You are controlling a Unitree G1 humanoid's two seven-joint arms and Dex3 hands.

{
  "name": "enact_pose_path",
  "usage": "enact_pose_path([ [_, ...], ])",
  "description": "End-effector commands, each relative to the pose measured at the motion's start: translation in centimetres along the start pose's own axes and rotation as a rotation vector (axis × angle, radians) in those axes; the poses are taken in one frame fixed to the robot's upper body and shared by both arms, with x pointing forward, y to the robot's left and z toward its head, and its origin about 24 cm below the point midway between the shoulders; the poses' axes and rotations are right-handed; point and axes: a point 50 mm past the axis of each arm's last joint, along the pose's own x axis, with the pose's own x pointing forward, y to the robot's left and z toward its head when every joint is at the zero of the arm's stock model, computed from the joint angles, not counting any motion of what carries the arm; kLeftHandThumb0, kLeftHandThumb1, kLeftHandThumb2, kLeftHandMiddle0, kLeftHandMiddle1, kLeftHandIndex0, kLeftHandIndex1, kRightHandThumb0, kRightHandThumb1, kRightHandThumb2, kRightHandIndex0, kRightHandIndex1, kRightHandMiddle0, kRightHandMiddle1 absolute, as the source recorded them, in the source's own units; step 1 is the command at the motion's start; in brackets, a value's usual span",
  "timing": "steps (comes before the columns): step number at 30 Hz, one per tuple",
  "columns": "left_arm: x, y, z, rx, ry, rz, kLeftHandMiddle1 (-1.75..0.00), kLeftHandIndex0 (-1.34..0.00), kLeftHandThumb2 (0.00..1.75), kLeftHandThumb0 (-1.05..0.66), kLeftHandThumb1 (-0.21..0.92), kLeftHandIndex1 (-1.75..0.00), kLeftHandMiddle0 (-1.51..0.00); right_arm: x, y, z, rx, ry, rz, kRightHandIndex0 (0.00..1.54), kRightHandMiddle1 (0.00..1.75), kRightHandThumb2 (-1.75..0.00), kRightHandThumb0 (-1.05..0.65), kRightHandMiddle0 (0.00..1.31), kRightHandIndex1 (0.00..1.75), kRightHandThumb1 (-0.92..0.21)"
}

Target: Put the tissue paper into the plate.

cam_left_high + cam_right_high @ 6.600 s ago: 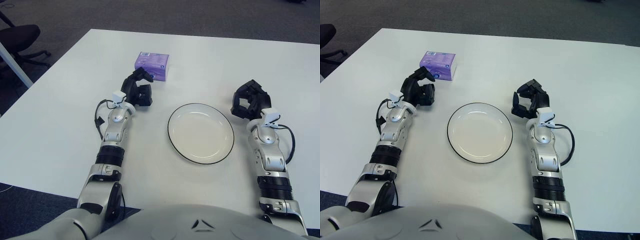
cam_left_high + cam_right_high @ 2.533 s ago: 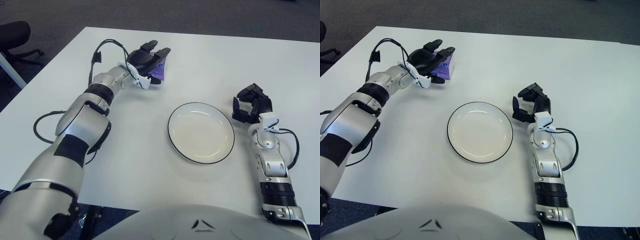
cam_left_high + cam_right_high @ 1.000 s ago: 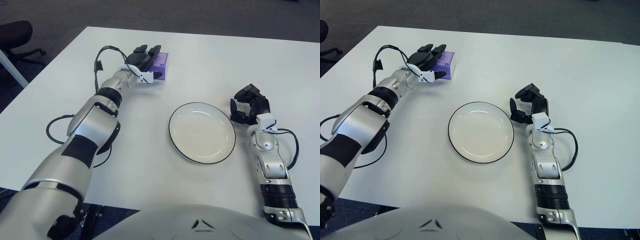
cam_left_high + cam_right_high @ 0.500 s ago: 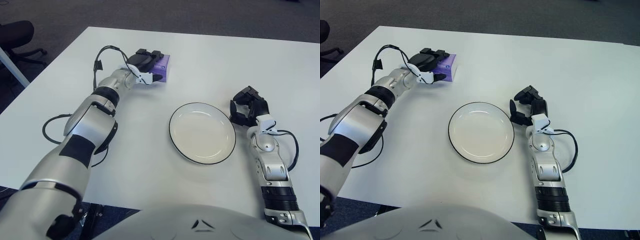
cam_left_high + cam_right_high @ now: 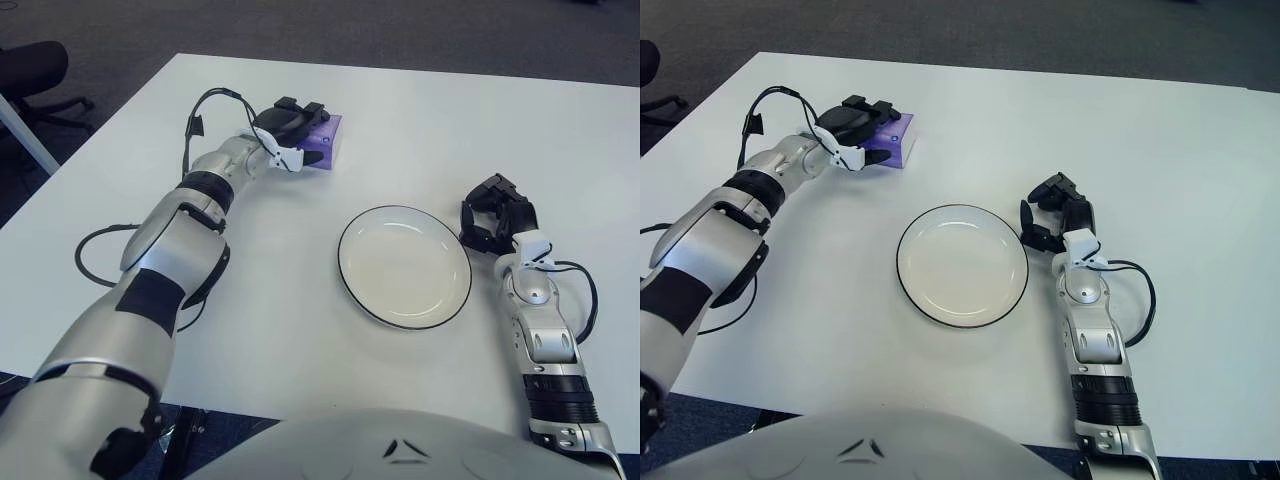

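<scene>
Tissue paper pack (image 5: 326, 141) lies on the white table (image 5: 400, 110), far-left of the plate (image 5: 404, 266). Left hand (image 5: 287, 128), arm stretched forward, curls over it, fingers clasping its top. Right hand (image 5: 493, 213) sits loosely curled, empty, just right of the plate.

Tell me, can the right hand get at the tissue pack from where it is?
Probably not. The right hand sits beside the plate, which lies between it and the tissue pack, where the left hand already closes over it.
</scene>
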Motion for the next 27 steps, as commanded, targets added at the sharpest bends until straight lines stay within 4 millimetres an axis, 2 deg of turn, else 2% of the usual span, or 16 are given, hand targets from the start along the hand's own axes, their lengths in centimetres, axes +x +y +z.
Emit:
enact_pose_path([
  [1, -2.0, -3.2, -0.6, 0.023, -0.066, -0.145, -1.08, 0.00, 0.99, -0.96, 0.92, -1.04, -0.28, -4.8, 0.9, -6.0, 0.027, 0.292, 0.008, 0.95, 1.75, -1.17, -0.44, 0.52, 1.75, -0.43],
  [7, -3.8, -3.3, -0.7, 0.004, -0.178, -0.172, -1.06, 0.00, 1.00, -0.99, 0.92, -1.04, -0.24, -4.8, 0.8, -5.9, 0.023, 0.292, 0.016, 0.96, 1.75, -1.17, -0.44, 0.52, 1.75, -0.43],
  [16, -5.1, -3.1, -0.7, -0.001, -0.232, -0.194, -1.04, 0.00, 0.97, -1.01, 0.92, -1.02, -0.23, -4.5, 0.7, -6.0, 0.021, 0.292, 0.013, 0.96, 1.75, -1.16, -0.44, 0.52, 1.75, -0.44],
  [27, -6.5, -2.7, 0.1, 0.024, -0.302, -0.183, -1.00, 0.00, 0.94, -1.00, 0.92, -0.87, -0.26, -4.3, 0.5, -6.1, -0.025, 0.280, 0.025, 0.98, 1.75, -1.19, -0.45, 0.53, 1.75, -0.42],
])
